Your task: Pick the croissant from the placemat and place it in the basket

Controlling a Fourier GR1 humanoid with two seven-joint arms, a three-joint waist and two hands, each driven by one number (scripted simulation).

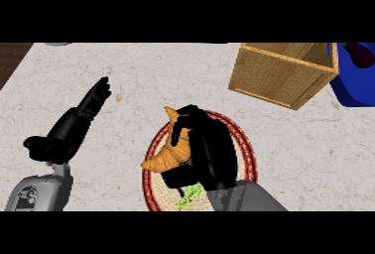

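Note:
A golden-brown croissant (172, 151) lies on a round woven placemat (245, 149) with a red rim, near the middle of the counter. My right hand (209, 149) covers the croissant's right side, with its fingers curled over the upper end and the thumb under the lower part. The wicker basket (282, 74) stands at the upper right, its open top facing up, well apart from the hand. My left hand (81, 119) rests at the left over the counter with straight fingers pointing away, holding nothing.
A blue container (355, 84) sits right of the basket at the view's edge. The marble counter's left edge meets dark wood at the upper left corner. A green mark shows on the placemat by my right wrist.

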